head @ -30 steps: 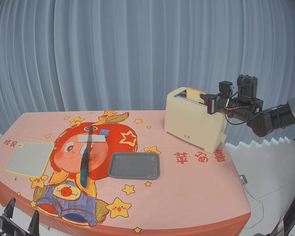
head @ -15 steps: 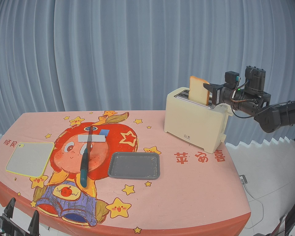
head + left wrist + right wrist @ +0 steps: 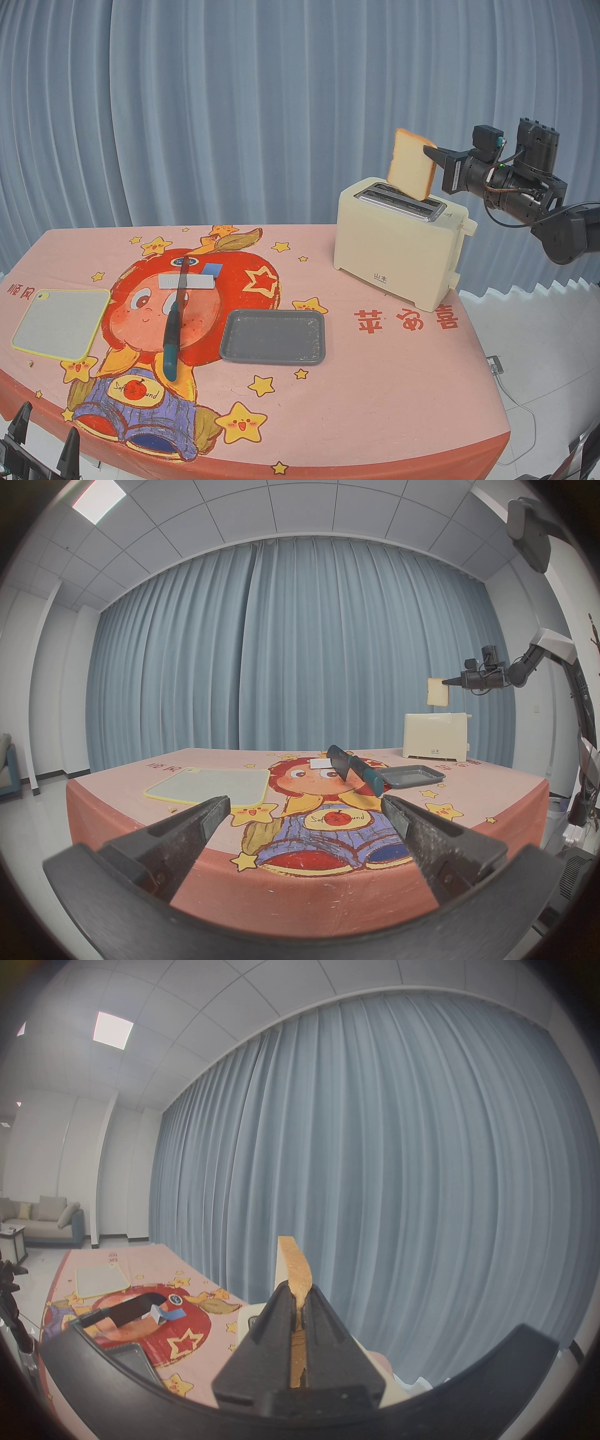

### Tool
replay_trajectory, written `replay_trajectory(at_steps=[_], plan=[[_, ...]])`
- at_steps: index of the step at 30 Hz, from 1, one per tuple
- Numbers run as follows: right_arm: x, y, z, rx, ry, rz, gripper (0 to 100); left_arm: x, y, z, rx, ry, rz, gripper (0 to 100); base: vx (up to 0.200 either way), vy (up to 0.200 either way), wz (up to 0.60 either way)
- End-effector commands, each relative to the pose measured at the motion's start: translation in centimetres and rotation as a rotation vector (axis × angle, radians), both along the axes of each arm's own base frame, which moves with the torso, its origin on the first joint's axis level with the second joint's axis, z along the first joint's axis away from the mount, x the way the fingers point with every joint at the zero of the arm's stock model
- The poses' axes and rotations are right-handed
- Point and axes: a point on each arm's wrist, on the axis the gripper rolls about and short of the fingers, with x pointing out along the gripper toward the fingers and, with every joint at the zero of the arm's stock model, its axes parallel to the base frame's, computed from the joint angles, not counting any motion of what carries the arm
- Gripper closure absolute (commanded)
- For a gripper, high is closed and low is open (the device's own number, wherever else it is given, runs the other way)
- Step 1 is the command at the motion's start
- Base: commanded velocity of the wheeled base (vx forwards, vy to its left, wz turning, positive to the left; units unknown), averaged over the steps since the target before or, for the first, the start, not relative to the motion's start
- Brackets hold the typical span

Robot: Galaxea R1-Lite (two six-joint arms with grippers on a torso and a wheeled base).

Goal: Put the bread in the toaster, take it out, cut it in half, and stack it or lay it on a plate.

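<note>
Gripping the bread (image 3: 410, 164) by one edge, the right pincer (image 3: 430, 152) holds the slice in the air just above the toaster (image 3: 394, 250). The slice hangs upright with a slight tilt. Its lower edge is over the slots, and in the left wrist view it is apart from the toaster's top. In the right wrist view the two fingers (image 3: 325, 1329) are pressed close on the crust, with the slice edge-on between them and rising past the tips.

The toaster stands at the far right of the bench (image 3: 387, 387), in front of a blue curtain (image 3: 250, 106). A grey plate (image 3: 273, 357), rectangular with a raised rim, lies near the middle of the bench, well apart from the toaster. Just left of the plate lies the knife (image 3: 172, 340). Its teal handle points toward the robot and its blade runs away from it, across a white strip (image 3: 200, 282). A small blue tag (image 3: 212, 269) sits beside the strip. The board (image 3: 60, 322), pale with a yellow-green rim, lies at the bench's left side, apart from the knife.

The left pincer (image 3: 304, 811) is spread wide with nothing in it. It sits low at the bench's near left edge, facing across the bench.
</note>
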Motion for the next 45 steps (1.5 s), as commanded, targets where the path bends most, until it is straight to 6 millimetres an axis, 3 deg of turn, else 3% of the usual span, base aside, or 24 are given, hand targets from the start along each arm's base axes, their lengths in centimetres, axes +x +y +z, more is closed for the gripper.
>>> replay_trajectory(at_steps=[1, 7, 19, 25, 27, 32, 45], plan=[[-0.4, 0.2, -0.3, 0.022, 0.002, 0.003, 100, 0.0, 0.0, -0.5, 0.000, 0.003, -0.001, 0, 0.000, 0.000, 0.00], [-1.1, 0.2, -0.9, 0.027, -0.009, 0.008, 100, 0.0, 0.0, -0.5, 0.001, 0.003, 0.001, 0, 0.000, 0.000, 0.00], [-4.8, -0.6, 0.4, 0.049, -0.040, 0.020, 100, 0.0, 0.0, -0.5, 0.001, 0.003, 0.001, 0, 0.000, 0.000, 0.00], [-6.9, 0.4, 0.9, 0.092, -0.027, 0.073, 100, 0.0, 0.0, -0.5, 0.000, 0.003, 0.001, 0, 0.000, 0.000, 0.00], [-7.9, 0.8, 0.8, 0.111, -0.009, 0.098, 100, 0.0, 0.0, -0.5, 0.001, 0.003, -0.001, 0, 0.000, 0.000, 0.00], [-8.4, 1.1, 0.3, 0.116, 0.013, 0.111, 100, 0.0, 0.0, -0.5, 0.000, 0.003, 0.001, 0, 0.000, 0.000, 0.00], [-10.6, -0.1, -0.9, 0.163, 0.002, 0.108, 100, 0.0, 0.0, -0.5, 0.001, 0.003, 0.001, 0, 0.000, 0.000, 0.00]])
